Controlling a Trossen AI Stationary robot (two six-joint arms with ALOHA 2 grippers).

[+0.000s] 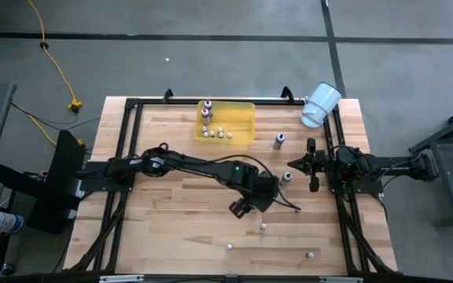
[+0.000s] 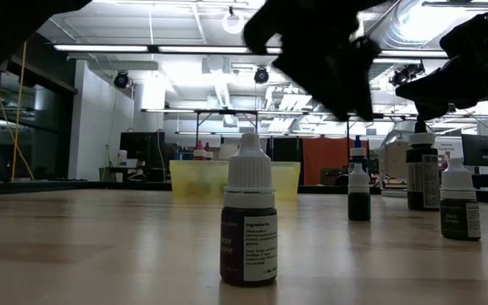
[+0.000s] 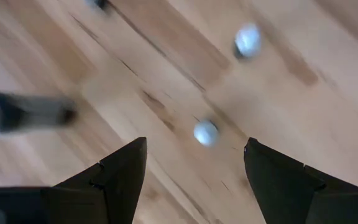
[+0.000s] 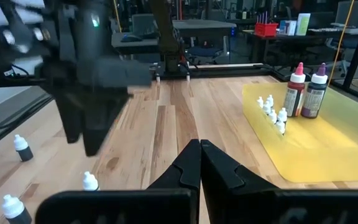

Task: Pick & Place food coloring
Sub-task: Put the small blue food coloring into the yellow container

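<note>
The left gripper (image 1: 241, 208) hung spread above a tiny white-capped food coloring bottle (image 3: 206, 132) on the wooden table (image 1: 171, 236); the right gripper (image 1: 313, 165) waited nearby, fingers pressed together.

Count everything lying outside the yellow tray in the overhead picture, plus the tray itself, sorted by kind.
Food coloring bottles on the bare wood, outside the tray: 6
Yellow tray: 1
Light blue cup, tipped on its side: 1
Total: 8
</note>
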